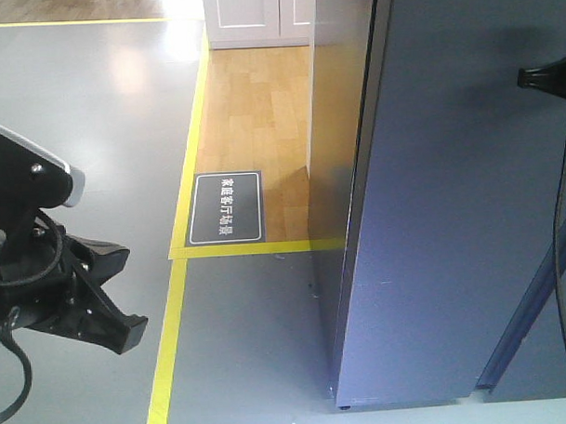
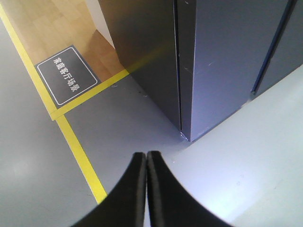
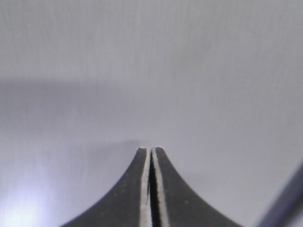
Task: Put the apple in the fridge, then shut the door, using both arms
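Right, I see the fridge (image 1: 450, 215) with its door (image 2: 227, 61) flush against the body. My left gripper (image 2: 146, 155) hangs over the grey floor (image 2: 28, 165) near the fridge's bottom corner, fingers pressed together, holding nothing. My right gripper (image 3: 150, 149) is also pinched together and empty, tips close against the door's face. No apple shows.

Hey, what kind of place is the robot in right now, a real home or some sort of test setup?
Probably a staged test space, not a lived-in home. Yellow tape lines fence a patch of wood flooring off from the grey floor, a printed floor sign labels that zone, and a tall dark grey fridge stands at its edge.
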